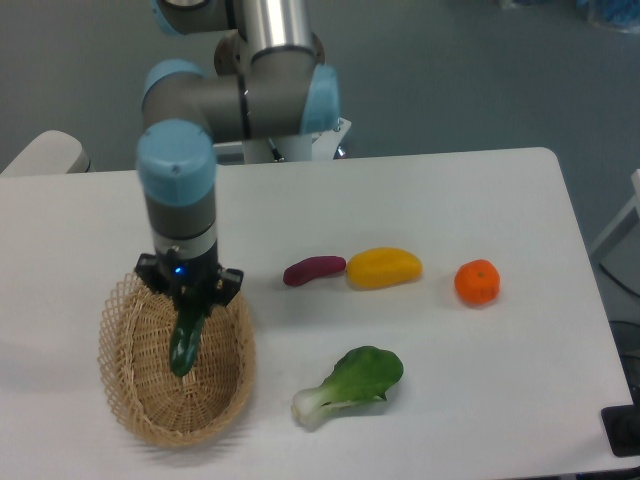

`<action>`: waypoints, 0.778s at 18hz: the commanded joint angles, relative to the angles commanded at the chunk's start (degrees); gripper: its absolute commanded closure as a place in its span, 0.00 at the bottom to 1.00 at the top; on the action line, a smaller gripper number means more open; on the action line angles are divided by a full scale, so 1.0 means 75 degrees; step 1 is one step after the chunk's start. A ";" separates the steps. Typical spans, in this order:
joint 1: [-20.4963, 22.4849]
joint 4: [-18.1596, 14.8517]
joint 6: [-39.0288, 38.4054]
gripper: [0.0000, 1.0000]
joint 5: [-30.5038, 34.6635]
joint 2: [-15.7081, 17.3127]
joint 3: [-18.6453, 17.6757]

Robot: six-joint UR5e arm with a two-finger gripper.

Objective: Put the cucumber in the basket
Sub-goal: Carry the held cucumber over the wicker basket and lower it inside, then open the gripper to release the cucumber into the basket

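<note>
Surface: white table [480,190] with rounded corners, grey floor behind it.
Writing: none readable; only a small blue light on the wrist.
Gripper [186,305]: pointing down over the basket, jaws pinching the cucumber's middle.
Cucumber [184,342]: dark green, held roughly level inside the basket's outline; whether it touches the weave cannot be told.
Basket [232,380]: tan wicker oval at front left.
Others: purple sweet potato [313,270] just beside a yellow pepper [384,267]; orange [477,282] to the right; bok choy [352,383] near the front.

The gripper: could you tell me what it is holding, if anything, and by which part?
The gripper holds the cucumber around its middle, over the basket.
</note>
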 joint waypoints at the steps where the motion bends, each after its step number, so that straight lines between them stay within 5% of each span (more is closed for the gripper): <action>1: -0.0059 0.0070 0.0035 0.75 0.0140 -0.0140 0.0000; 4: -0.0247 0.0503 0.0071 0.75 0.0562 -0.0446 0.0023; 14: -0.0411 0.0493 0.1838 0.74 0.0784 -0.0739 -0.0199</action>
